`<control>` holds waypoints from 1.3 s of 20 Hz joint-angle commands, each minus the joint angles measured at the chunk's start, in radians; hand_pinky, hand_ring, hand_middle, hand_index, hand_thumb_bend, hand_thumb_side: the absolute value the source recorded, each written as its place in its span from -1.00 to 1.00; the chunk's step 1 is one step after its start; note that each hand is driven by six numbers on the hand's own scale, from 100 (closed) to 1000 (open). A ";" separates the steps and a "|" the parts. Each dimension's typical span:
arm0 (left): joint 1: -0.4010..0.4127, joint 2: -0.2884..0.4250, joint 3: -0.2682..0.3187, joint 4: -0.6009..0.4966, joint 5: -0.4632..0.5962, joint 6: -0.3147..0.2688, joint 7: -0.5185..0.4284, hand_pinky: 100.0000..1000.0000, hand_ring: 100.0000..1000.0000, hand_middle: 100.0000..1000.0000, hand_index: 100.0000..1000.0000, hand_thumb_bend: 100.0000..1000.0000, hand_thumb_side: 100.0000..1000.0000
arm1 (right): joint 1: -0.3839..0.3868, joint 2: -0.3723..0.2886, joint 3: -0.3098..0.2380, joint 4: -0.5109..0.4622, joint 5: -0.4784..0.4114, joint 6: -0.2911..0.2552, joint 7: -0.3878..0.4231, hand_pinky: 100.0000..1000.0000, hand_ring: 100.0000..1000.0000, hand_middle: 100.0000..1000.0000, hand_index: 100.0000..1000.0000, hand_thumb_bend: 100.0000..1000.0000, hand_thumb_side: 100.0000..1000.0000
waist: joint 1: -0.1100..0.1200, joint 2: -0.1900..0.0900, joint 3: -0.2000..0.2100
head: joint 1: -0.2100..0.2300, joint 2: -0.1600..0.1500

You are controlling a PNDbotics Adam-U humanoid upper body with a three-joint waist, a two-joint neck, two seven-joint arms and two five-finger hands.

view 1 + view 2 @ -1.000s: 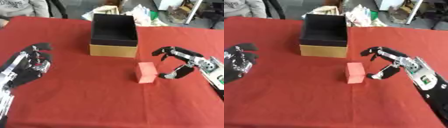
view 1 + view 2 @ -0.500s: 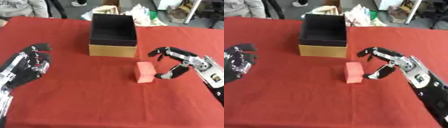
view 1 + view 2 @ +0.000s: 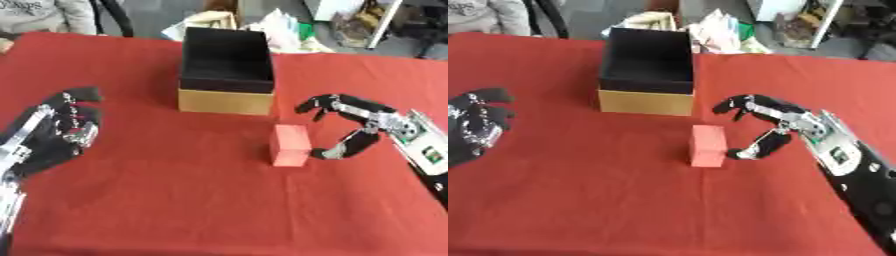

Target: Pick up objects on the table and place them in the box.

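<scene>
1. One pink rectangular block lies on the red tablecloth, near the middle of the table and just on the near side of the box's front right corner. It is the only loose object I can count on the cloth.
2. Judging by its flat faces and square edges, the block is probably stiff and light, perhaps foam or painted wood; nothing about it looks fragile. The plain faces may be a little slippery, so the best hold seems to be across its two long sides, thumb on the right face and fingers on the left.
3. One black-and-silver right hand is just to the right of the block. Its fingers and thumb are spread wide in a curved C, with the lower tip very close to the block's near right corner; I cannot tell whether it touches. It holds nothing.
4. One tan cardboard box with a black lining stands on the far side of the block, open at the top, and shows nothing inside. The lift to it looks short: up, away and slightly left.
5. One black left hand hovers over the left edge of the cloth, well apart from the block, fingers relaxed and pointing away, idle.
</scene>
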 commanded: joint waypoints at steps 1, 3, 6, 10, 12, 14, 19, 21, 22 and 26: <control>-0.013 0.012 0.003 -0.013 0.003 -0.001 -0.002 0.35 0.46 0.51 0.72 -1.00 -0.59 | -0.018 -0.045 -0.008 -0.045 -0.019 0.008 0.021 0.44 0.79 0.66 0.82 -0.19 -0.78 | 0.002 -0.015 0.000 | 0.000 -0.012; -0.013 0.012 0.003 -0.013 0.003 -0.001 -0.002 0.35 0.46 0.51 0.72 -1.00 -0.59 | -0.018 -0.046 -0.009 -0.051 -0.024 0.014 0.027 0.44 0.79 0.66 0.82 -0.19 -0.78 | 0.002 -0.015 0.000 | 0.000 -0.012; -0.014 0.011 0.002 -0.013 0.005 -0.001 -0.004 0.35 0.46 0.51 0.72 -1.00 -0.59 | -0.034 -0.038 -0.007 -0.053 -0.016 0.017 0.038 0.46 0.80 0.68 0.84 -0.17 -0.71 | 0.002 -0.018 0.001 | -0.001 -0.012; -0.013 0.011 0.001 -0.013 0.005 0.000 -0.005 0.35 0.46 0.52 0.72 -1.00 -0.59 | -0.049 -0.011 0.000 -0.024 0.009 0.015 0.050 0.47 0.80 0.68 0.83 -0.17 -0.70 | 0.003 -0.018 0.003 | -0.003 -0.011; -0.014 0.010 0.001 -0.013 0.006 -0.001 -0.006 0.35 0.46 0.52 0.72 -1.00 -0.59 | -0.058 0.005 0.003 -0.007 0.030 0.009 0.055 0.47 0.80 0.68 0.84 -0.17 -0.69 | 0.003 -0.018 0.004 | -0.005 -0.011; -0.015 0.009 0.000 -0.013 0.006 -0.001 -0.006 0.35 0.46 0.52 0.72 -1.00 -0.58 | -0.065 0.019 0.005 0.010 0.054 0.001 0.056 0.48 0.80 0.68 0.84 -0.17 -0.71 | 0.004 -0.019 0.006 | -0.005 -0.011; -0.014 0.007 0.000 -0.013 0.006 0.000 -0.007 0.35 0.46 0.52 0.72 -1.00 -0.58 | -0.075 0.044 0.005 0.045 0.122 -0.022 0.050 0.49 0.79 0.68 0.83 -0.18 -0.68 | 0.003 -0.018 0.009 | -0.008 -0.012; -0.013 0.006 0.000 -0.012 0.006 0.000 -0.008 0.35 0.46 0.52 0.72 -1.00 -0.57 | -0.075 0.052 0.004 0.057 0.149 -0.031 0.043 0.48 0.78 0.66 0.83 -0.18 -0.68 | 0.001 -0.018 0.010 | -0.008 -0.012; -0.013 0.006 0.000 -0.012 0.006 0.001 -0.008 0.35 0.46 0.52 0.72 -1.00 -0.57 | -0.075 0.055 0.004 0.062 0.160 -0.035 0.040 0.47 0.76 0.65 0.83 -0.18 -0.69 | 0.001 -0.017 0.010 | -0.007 -0.013; -0.013 0.006 0.001 -0.013 0.005 0.001 -0.009 0.35 0.46 0.52 0.73 -1.00 -0.57 | -0.071 0.062 0.004 0.083 0.191 -0.045 0.029 0.40 0.63 0.52 0.77 -0.25 -0.77 | -0.001 -0.016 0.012 | -0.007 -0.013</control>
